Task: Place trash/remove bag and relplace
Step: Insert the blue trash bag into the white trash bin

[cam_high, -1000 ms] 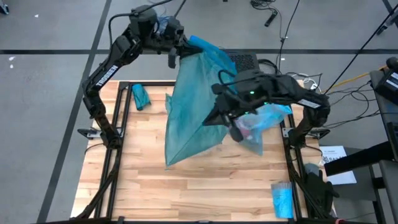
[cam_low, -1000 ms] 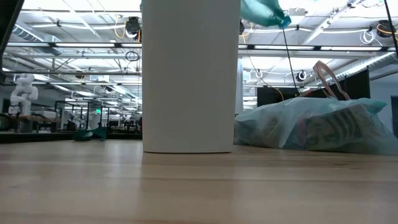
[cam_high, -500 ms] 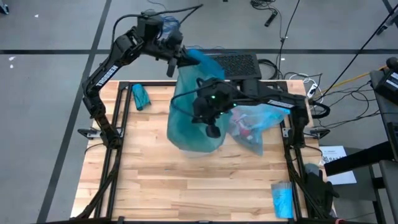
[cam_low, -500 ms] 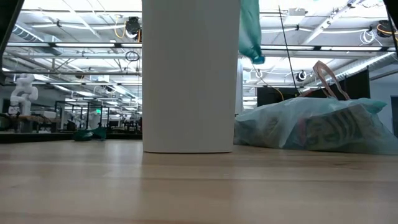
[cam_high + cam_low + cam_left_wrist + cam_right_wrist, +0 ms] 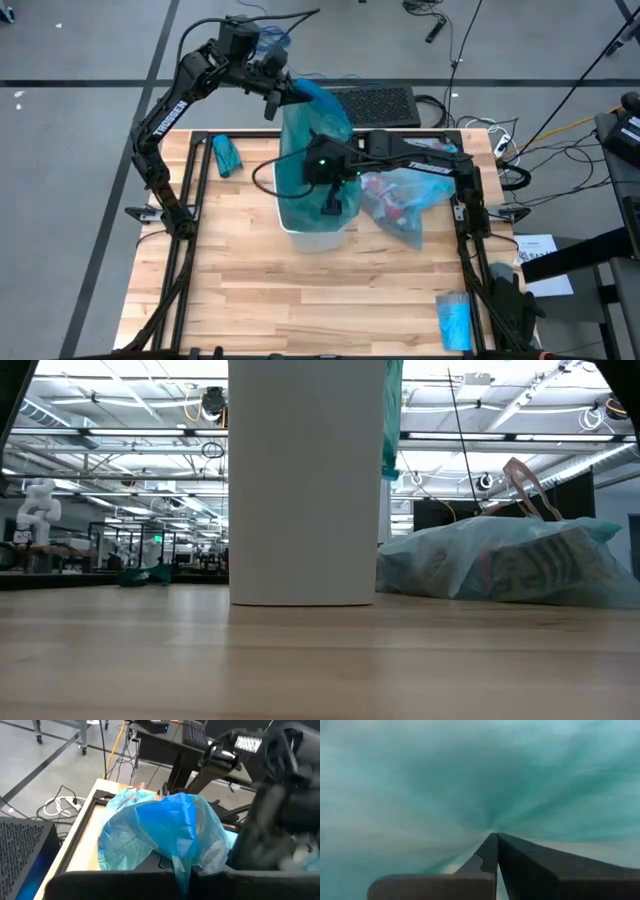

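with the left claw and the right claw both clenched on the teal bag, the right needed to push the plastic deeper into the white bin (full blue bag lay beside it).

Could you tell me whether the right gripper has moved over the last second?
Yes. In the high view the right gripper, shut on the teal bag, has swung left, away from the filled blue bag, to above the white bin.

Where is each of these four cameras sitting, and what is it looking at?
High view: overhead, looking down on both arms, the teal bag over the white bin.
Low view: table height, facing the bin's side.
Left wrist: behind the left gripper, pinching teal bag.
Right wrist: behind the right gripper, surrounded by teal bag.
All share the bag.
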Robot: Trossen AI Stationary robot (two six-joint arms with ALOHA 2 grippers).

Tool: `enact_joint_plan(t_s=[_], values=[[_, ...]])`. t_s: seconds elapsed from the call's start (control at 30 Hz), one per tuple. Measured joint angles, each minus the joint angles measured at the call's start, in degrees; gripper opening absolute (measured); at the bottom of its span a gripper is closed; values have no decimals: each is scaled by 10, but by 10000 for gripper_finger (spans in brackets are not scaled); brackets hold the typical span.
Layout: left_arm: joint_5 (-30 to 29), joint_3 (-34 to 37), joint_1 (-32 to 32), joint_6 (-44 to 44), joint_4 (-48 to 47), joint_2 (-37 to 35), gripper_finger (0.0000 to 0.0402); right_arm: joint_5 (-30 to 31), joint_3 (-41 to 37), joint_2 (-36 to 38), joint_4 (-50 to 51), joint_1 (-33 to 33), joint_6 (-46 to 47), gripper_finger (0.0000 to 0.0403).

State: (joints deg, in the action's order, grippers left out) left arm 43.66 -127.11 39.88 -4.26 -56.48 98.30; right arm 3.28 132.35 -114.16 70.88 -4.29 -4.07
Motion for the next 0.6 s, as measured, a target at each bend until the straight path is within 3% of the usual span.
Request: enact_joint_plan(t_s=[0.3,0.6], values=[[0,0,-1,-27,-28,0,0,43,1,70,-27,1,37,0],[-9,0,0,-36,-28,0,0,17,1,125,-86,39,16,0]])
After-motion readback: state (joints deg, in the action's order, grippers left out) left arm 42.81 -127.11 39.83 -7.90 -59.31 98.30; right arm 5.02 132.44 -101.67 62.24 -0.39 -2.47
